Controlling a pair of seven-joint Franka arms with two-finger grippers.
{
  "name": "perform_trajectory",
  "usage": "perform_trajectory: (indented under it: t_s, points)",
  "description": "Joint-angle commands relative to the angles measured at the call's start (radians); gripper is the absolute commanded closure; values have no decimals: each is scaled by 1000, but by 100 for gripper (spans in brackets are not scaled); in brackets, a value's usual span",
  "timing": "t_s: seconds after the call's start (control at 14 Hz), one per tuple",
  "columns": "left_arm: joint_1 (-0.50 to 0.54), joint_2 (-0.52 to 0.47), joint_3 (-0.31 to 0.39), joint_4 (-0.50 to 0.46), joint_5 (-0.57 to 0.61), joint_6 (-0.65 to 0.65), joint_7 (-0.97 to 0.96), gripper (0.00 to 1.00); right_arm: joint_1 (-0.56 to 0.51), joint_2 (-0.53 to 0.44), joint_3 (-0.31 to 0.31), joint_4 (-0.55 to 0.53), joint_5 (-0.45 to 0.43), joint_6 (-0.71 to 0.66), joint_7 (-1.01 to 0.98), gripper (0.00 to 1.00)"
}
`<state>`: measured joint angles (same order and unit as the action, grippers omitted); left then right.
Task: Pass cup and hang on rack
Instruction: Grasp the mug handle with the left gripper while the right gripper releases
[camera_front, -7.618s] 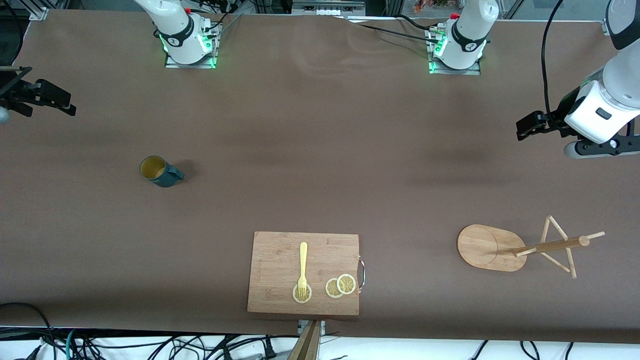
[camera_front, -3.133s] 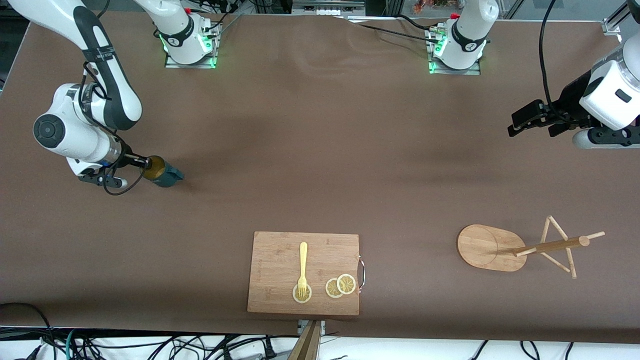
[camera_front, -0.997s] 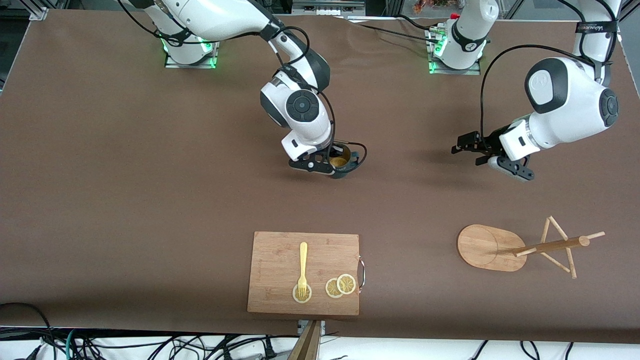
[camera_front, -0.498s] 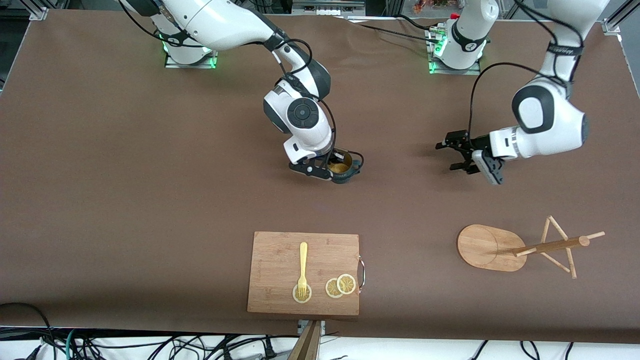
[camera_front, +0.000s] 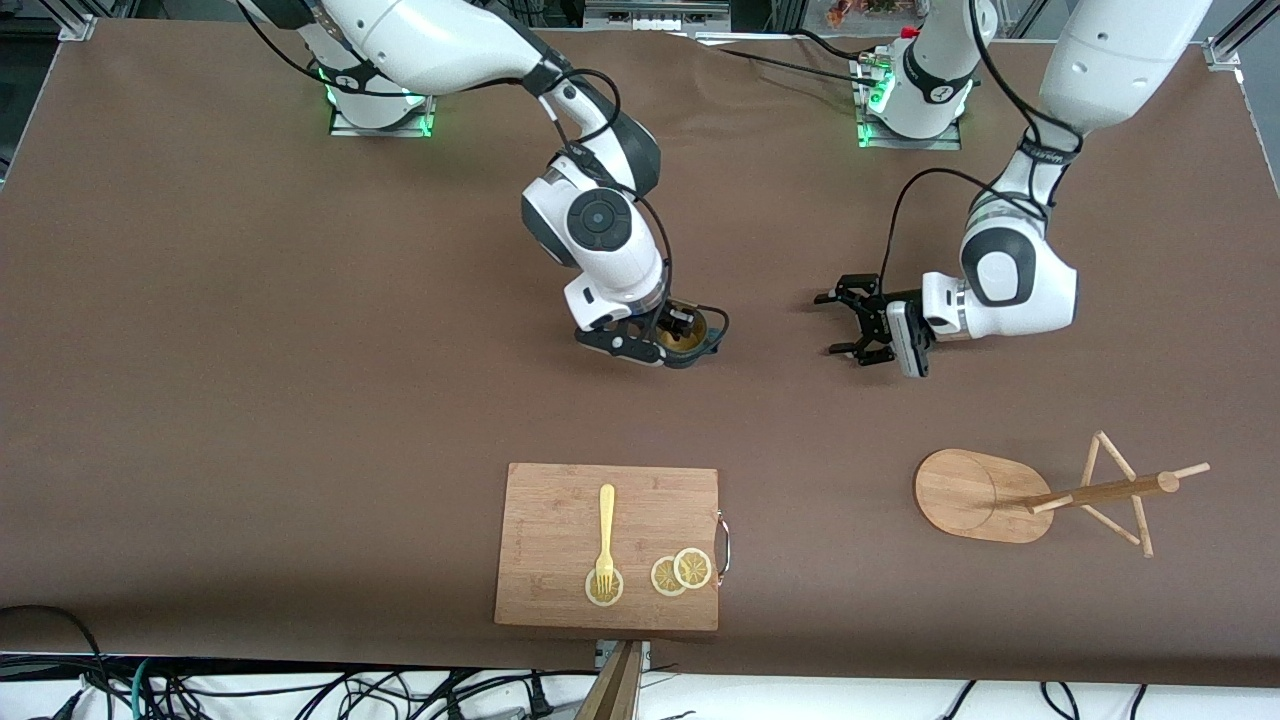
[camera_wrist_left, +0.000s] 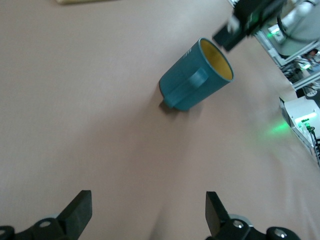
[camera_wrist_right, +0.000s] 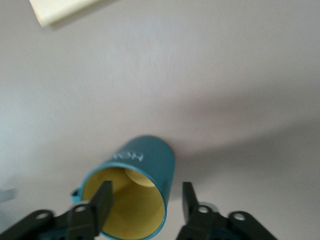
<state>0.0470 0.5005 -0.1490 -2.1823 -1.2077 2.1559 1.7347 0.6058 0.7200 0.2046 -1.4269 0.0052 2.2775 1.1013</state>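
The cup (camera_front: 688, 338) stands mid-desk, at the rack's (camera_front: 985, 495) ten o'clock. The right claw (camera_front: 672, 334) straddles its rim, fingers parted: it looks set down for the handover. The left claw (camera_front: 850, 322), spread wide, hovers at the cup's three o'clock; next it must close in on the cup.

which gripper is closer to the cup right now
Right. The right gripper is at the cup, jaws astride its rim; the left gripper hangs apart from it, toward the left arm's end.

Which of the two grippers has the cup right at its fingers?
The right gripper, mid-table: its open fingers straddle the rim of the cup. The left gripper is open over bare table, apart from the cup, toward the left arm's end.
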Motion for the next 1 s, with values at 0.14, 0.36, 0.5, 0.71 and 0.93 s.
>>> perform_trajectory:
  t_s: [0.14,0.36,0.5,0.71,0.93]
  points:
    - [36,141,-87,157,-111,-66,176,0,-66,-158,-36,-14,-16,-200,-101,0]
    - [34,151,-139,159,-168,-53,265,0,-66,-244,-154,-15,-16,-364,-350,0]
    - [22,142,-141,159,-173,-4,395,0,-66,-302,-242,-17,-16,-491,-499,0]
    - [17,170,-147,154,-260,-10,607,0,-66,-361,-384,-17,-8,-591,-661,0]
    - [-4,260,-147,157,-383,-120,761,0,-66,-364,-477,-15,-14,-622,-776,0]
